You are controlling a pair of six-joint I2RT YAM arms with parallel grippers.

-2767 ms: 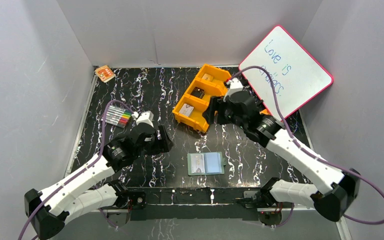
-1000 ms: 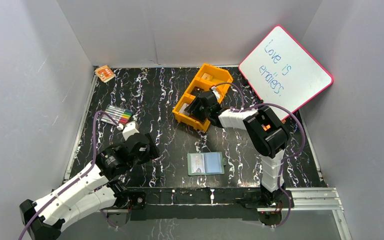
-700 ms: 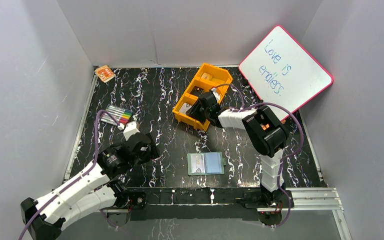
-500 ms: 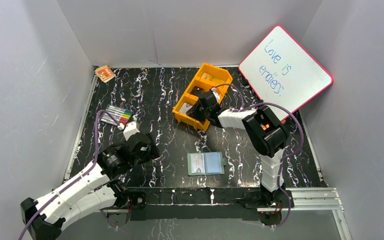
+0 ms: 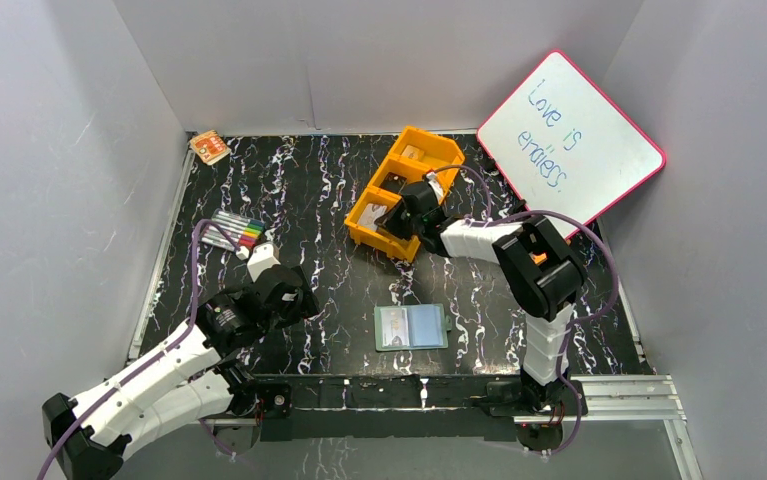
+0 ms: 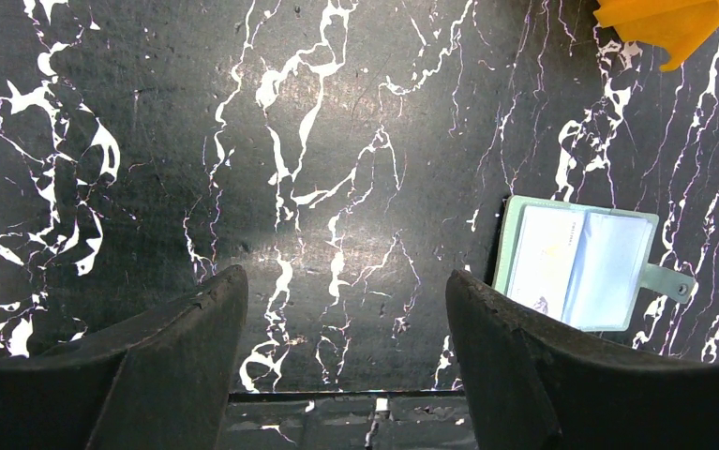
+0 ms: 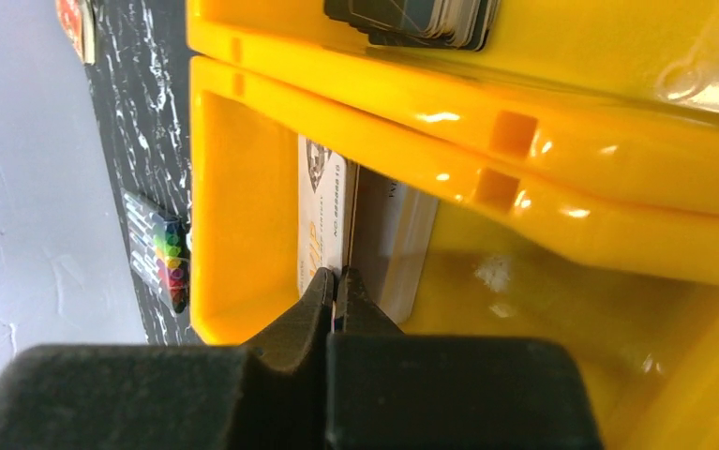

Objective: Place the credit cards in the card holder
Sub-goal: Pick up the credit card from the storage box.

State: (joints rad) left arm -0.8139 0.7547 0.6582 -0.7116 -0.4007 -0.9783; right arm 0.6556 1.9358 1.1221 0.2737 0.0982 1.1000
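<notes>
The card holder (image 5: 411,326) lies open and flat near the front edge, its pale blue pockets up; the left wrist view shows this card holder (image 6: 580,267) to the right of my left gripper (image 6: 344,281). That gripper is open and empty above the bare table. My right gripper (image 7: 338,277) reaches into the near compartment of the orange tray (image 7: 571,178). It is shut on the edge of a pale printed credit card (image 7: 322,206), which stands on edge. A grey card (image 7: 393,234) leans behind it. Black cards (image 7: 411,19) lie in the middle compartment.
The orange tray (image 5: 374,238) sits mid-table at the back. A set of coloured markers (image 5: 236,231) lies left of it, and an orange packet (image 5: 209,147) sits in the far left corner. A pink-rimmed whiteboard (image 5: 571,140) leans at the back right.
My right gripper's jaws have closed onto the pale card in the tray's near compartment. The left arm has kept still over the last second.
</notes>
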